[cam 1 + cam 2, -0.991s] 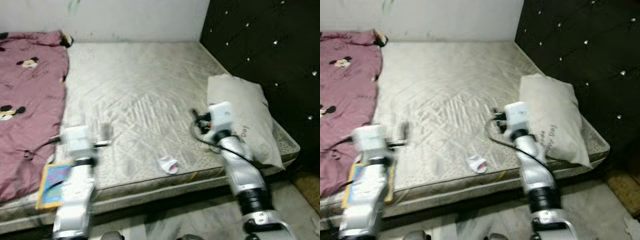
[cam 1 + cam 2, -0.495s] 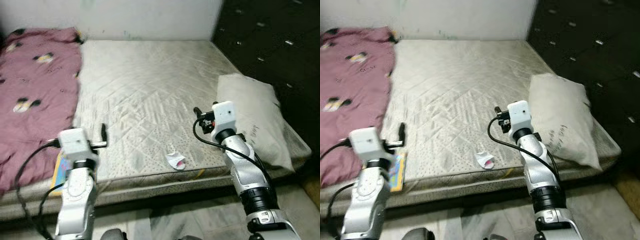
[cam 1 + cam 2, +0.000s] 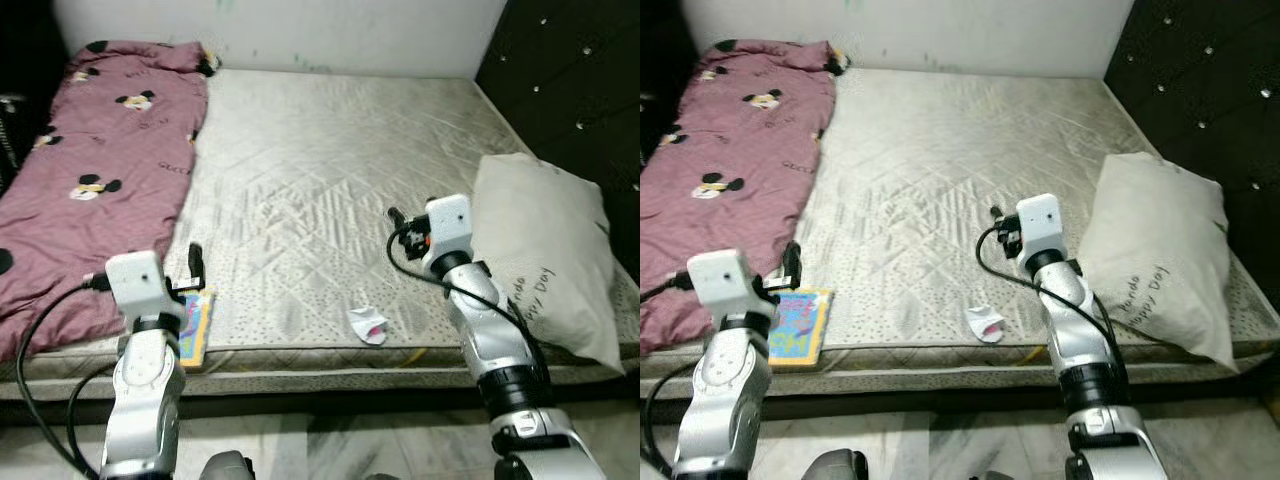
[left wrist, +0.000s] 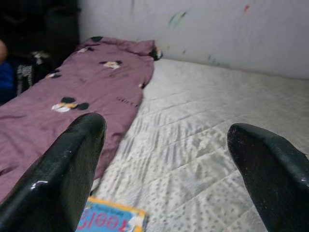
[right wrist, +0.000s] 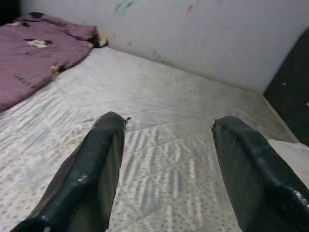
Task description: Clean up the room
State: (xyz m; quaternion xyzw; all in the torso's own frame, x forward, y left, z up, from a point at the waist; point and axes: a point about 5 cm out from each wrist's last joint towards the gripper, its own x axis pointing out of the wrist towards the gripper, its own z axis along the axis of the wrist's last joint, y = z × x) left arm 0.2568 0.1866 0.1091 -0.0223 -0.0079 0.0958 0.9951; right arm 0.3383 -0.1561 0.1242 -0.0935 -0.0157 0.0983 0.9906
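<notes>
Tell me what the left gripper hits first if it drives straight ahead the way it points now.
Either the bare mattress or the wall: the open left gripper points out over the mattress, with the maroon blanket off to one side. Depth is unclear, so I can't tell whether it meets the mattress first or runs on to the wall.

One mattress (image 3: 330,170), one blanket (image 3: 90,190), one pillow (image 3: 545,255), one book (image 3: 800,325), one wrapper (image 3: 368,324).

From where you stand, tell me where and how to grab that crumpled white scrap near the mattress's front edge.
Pinch the crumpled scrap across its raised folds, probably coming straight down with the right gripper, whose fingers are open and which is the nearer one. It lies low and loose on the mattress, close to the front edge, so no side offers a handle; a top-down pinch suits its bunched shape.
</notes>
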